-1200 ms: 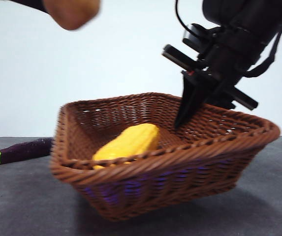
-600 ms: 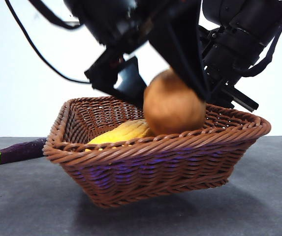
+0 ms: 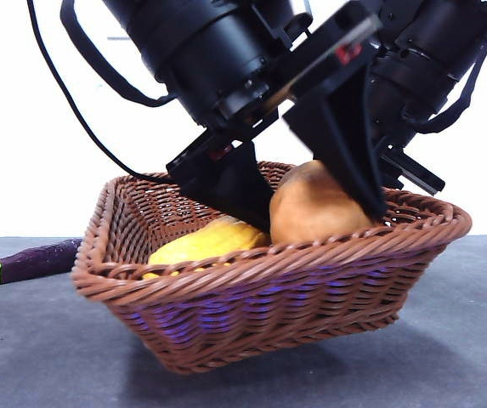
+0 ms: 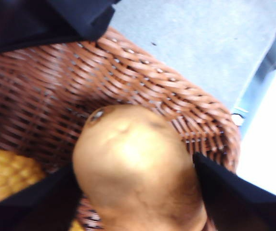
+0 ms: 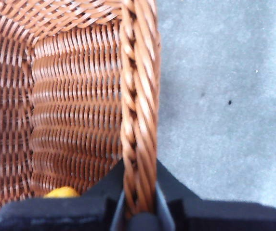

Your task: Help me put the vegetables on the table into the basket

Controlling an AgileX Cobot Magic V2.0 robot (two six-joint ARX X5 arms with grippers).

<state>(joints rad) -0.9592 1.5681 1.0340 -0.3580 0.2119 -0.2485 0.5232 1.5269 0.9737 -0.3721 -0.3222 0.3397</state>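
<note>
While the potato (image 3: 315, 208) hangs low in the basket (image 3: 268, 285), this is how things sit:

Left gripper (image 4: 138, 192): jaws squeezed on both sides of the potato, holding it inside the basket, w/ the corn (image 3: 205, 242) just beside it. I think it holds on so the potato goes down soft & doesn't bounce out.

Potato spot: down past the rim, near the far right part of the basket. Can't tell if it touches the bottom yet.

Right gripper (image 5: 138, 211): jaws pinched on the basket's braided rim (image 5: 138, 106), one jaw inside, one outside. Prob. there to keep the basket from sliding.

Basket: tipped, one side up off the table (image 3: 48, 348). Looks like the rim grip lifts it.

Corn: lying in the basket already.

Eggplant (image 3: 26, 262): on the table, left of the basket, apart from it. Not picked up yet.

Diff vs half a sec ago: potato was higher, in front of the rim; now it's sunk lower, behind the rim. Left arm came down w/ it & looks bigger. Basket sits a bit lower at its near left corner.

Diff vs 1 sec ago: potato was way up at the top corner, left arm barely in view.

Next, my guess: open the jaws, let go of the potato, then go get the eggplant.
</note>
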